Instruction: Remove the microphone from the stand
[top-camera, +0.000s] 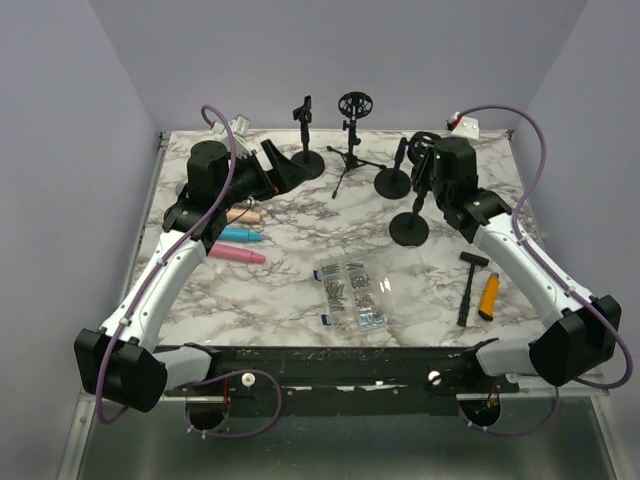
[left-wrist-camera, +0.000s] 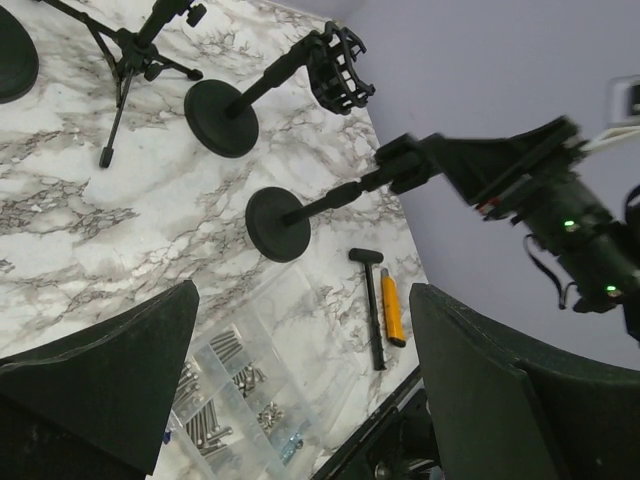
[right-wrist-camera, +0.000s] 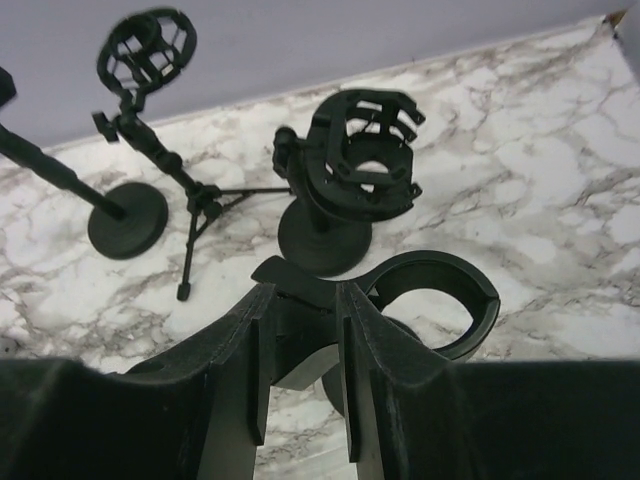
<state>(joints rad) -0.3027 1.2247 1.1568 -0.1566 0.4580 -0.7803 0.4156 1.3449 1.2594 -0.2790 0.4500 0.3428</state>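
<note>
A black stand with a round base (top-camera: 409, 229) rises at the right middle of the table. My right gripper (top-camera: 425, 185) is part open at its ring clip (right-wrist-camera: 432, 300). In the right wrist view the fingers (right-wrist-camera: 362, 330) stand apart in front of that clip, and the ring is empty. The same stand (left-wrist-camera: 278, 224) shows in the left wrist view. Pink (top-camera: 238, 256), blue (top-camera: 240, 235) and peach (top-camera: 243, 215) microphones lie flat on the table at the left. My left gripper (top-camera: 268, 165) is open and empty above the far left (left-wrist-camera: 303, 300).
A shock-mount stand (top-camera: 392, 180), a tripod with a shock mount (top-camera: 352, 105) and a clip stand (top-camera: 307, 160) stand at the back. A clear box of screws (top-camera: 350, 295), a black hammer (top-camera: 468, 285) and an orange tool (top-camera: 489, 295) lie near the front.
</note>
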